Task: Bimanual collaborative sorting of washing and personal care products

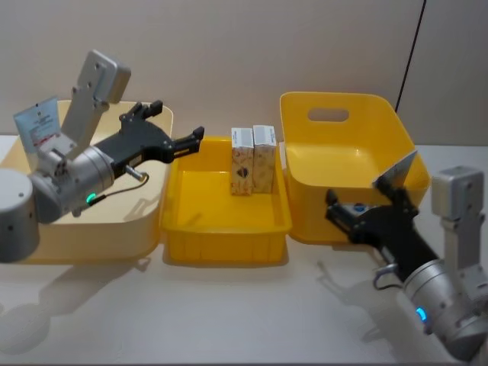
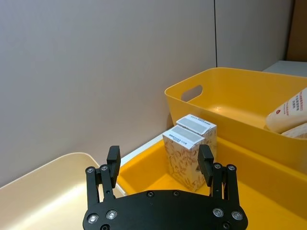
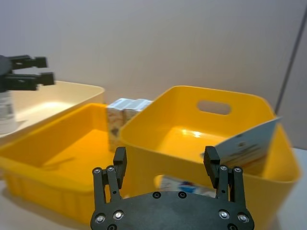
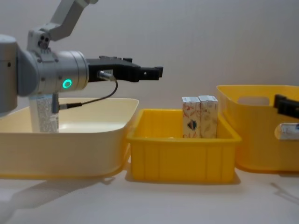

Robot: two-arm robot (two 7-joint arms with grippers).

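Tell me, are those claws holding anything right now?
Nothing. The left gripper hangs open above the bins, and the right gripper is open in front of the deep yellow bin.

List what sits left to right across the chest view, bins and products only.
pale blue tube standing in the cream bin → low yellow bin → two white cartons upright in it → tall yellow bin

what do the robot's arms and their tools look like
Both arms are silver-grey cylinders with pale grey box links. The left tool and right tool are matte black, two-fingered, studded with screws. A green light ring glows on the left wrist, blue on the right; thin cables loop beside each.
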